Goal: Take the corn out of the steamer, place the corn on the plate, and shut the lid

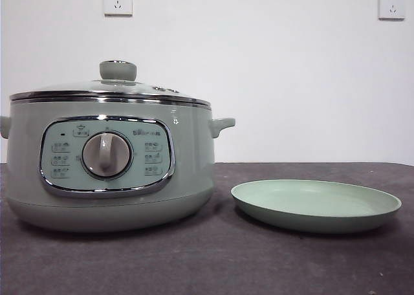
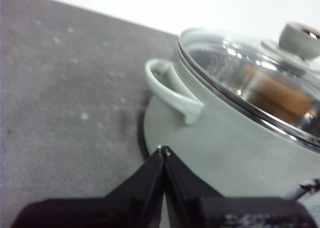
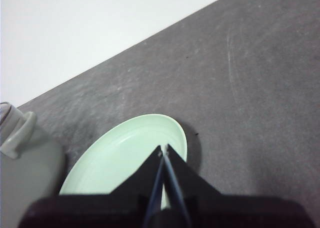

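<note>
While lid covers steamer, panel text unreadable

Pale sage-green round electric steamer, its control panel framed in bright chrome around a grey-white dial. The clear glass lid carries a chrome rim and a pale green knob, and yellow-orange corn glows through the glass. A shallow mint-green round plate is plain, no pattern. The dark grey worktop is faintly speckled. Both black grippers, left and right, are matte.
</note>
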